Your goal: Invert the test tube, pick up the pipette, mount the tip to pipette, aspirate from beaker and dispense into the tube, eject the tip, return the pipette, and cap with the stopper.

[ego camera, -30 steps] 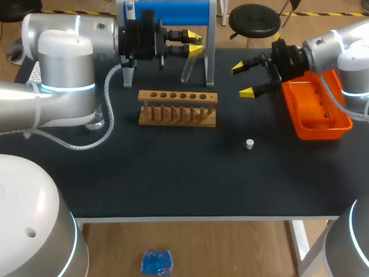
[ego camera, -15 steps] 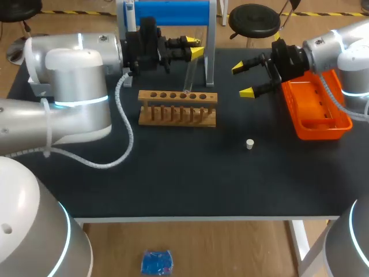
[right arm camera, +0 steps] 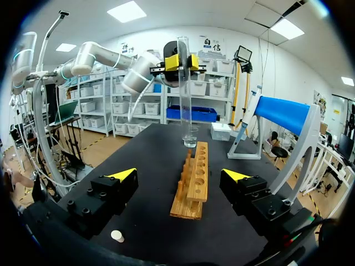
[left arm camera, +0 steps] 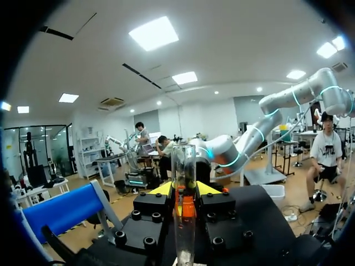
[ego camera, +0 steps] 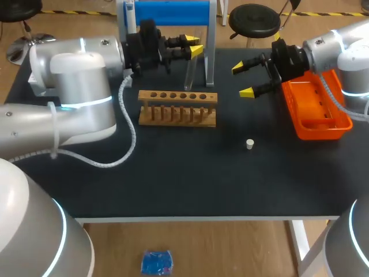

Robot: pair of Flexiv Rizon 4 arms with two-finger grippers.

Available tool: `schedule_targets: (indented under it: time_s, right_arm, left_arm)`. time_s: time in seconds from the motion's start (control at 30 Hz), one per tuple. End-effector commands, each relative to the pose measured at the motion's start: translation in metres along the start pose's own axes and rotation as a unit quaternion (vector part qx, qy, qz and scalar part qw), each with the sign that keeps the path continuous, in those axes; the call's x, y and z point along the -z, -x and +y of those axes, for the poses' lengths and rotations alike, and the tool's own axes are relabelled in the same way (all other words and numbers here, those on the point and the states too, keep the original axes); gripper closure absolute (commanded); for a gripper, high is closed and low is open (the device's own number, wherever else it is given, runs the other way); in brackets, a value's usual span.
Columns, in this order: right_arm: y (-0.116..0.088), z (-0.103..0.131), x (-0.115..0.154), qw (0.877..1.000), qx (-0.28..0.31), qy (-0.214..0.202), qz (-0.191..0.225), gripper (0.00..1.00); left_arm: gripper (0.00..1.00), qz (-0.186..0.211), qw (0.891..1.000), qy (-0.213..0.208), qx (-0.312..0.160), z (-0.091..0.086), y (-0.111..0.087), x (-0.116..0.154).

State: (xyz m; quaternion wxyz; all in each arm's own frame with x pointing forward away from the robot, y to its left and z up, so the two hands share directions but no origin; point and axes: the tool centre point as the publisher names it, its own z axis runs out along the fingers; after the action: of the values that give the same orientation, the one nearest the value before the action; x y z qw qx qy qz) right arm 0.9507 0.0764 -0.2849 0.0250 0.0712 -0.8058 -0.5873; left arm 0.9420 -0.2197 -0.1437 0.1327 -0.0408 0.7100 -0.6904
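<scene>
**Left gripper holds the test tube upright by the rack**

The left gripper's fingers are clamped on the clear test tube. The tube stands upright with its lower end close to the wooden rack; I cannot tell whether they touch. The right gripper hangs wide open with nothing in it, just beside the orange tray. The white stopper lies on the table, apart from the rack.

Overhead; opposed wrist views; common test tube
</scene>
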Motion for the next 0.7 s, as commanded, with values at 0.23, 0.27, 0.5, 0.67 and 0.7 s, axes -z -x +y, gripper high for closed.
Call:
schedule_targets:
  time_s: [0.23, 0.27, 0.5, 0.67, 0.7]
  right_arm:
    - [0.001, -0.001, 0.0, 1.0, 0.0, 0.0, 0.001, 0.0]
    - [0.001, -0.001, 0.0, 1.0, 0.0, 0.0, 0.001, 0.0]
    - [0.001, -0.001, 0.0, 1.0, 0.0, 0.0, 0.001, 0.0]
    - [0.001, -0.001, 0.0, 1.0, 0.0, 0.0, 0.001, 0.0]
    - [0.001, -0.001, 0.0, 1.0, 0.0, 0.0, 0.001, 0.0]
  left_arm:
    - [1.0, 0.07, 0.997, -0.032, -0.006, 0.018, 0.026, 0.003]
    - [1.0, 0.074, 0.997, -0.029, -0.005, 0.019, 0.028, 0.004]
    - [1.0, 0.084, 0.996, -0.034, 0.011, 0.03, 0.031, 0.008]
    - [1.0, 0.084, 0.996, -0.04, 0.013, 0.036, 0.031, 0.009]
    - [1.0, 0.083, 0.996, -0.041, 0.013, 0.037, 0.031, 0.009]
